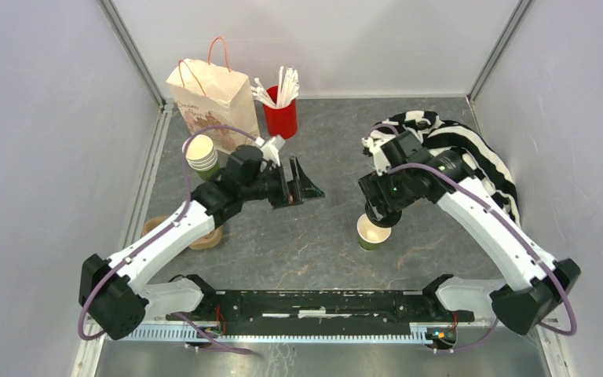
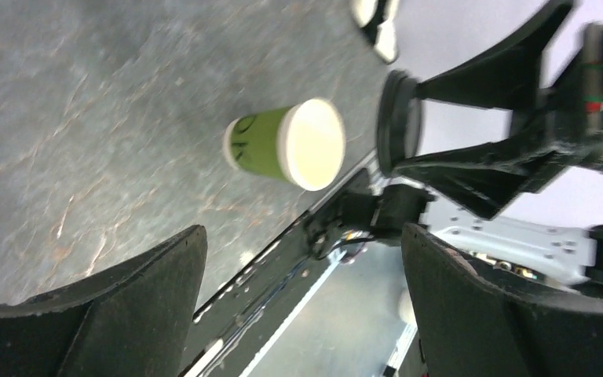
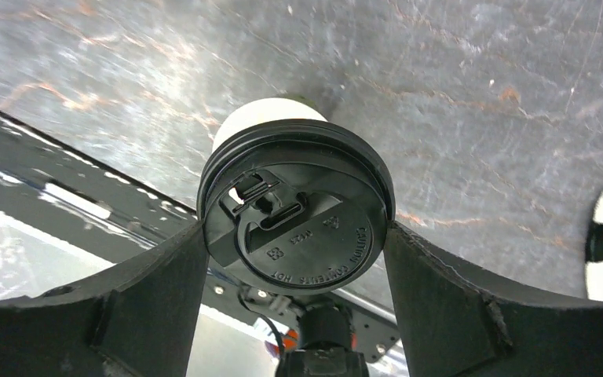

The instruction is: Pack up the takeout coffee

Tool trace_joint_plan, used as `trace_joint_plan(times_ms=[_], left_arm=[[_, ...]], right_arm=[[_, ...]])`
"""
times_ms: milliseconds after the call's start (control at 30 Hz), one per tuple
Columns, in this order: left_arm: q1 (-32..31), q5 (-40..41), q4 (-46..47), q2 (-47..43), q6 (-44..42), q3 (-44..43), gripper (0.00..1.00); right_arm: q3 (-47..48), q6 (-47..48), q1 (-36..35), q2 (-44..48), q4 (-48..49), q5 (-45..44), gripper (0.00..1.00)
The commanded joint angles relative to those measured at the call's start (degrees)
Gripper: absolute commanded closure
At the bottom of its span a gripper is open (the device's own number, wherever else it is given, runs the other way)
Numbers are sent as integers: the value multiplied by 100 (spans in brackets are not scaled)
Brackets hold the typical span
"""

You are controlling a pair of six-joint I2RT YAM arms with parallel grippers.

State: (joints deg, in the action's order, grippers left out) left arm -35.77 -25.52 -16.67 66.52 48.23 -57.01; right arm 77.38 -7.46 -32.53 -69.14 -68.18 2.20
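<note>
right jaws: closed on the black lid point(image 3: 294, 212), pinching its edges, holding it just above the green cup point(image 1: 374, 233), not touching.
left jaws: spread wide and empty, left of centre in the top view, facing the cup.
cup: upright on the counter point(image 1: 314, 251), lower centre-right of the top view, mouth uncapped.
risk: the lid looks off-centre over the rim; pressing down like this could seat one side only or tip the light cup, since nothing steadies it.
hidden: in my right wrist view the lid covers most of the cup; i cannot tell if it holds liquid; no second capped cup shows.
</note>
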Motion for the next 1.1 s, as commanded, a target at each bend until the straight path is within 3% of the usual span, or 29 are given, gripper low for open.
trace_joint_plan(times_ms=[0,333,1067], left_arm=[[-201,746,390,117,-142,407,2],[-202,739,253,393,-466,615,2],[-202,809,-56,611,-851,422,1]], right_arm=[[-30,44,-336,-322,-387,-661,19],[-514,-413,-972,-743,-95,-960,18],[-1067,-600,-1014,-751,595,-994,16]])
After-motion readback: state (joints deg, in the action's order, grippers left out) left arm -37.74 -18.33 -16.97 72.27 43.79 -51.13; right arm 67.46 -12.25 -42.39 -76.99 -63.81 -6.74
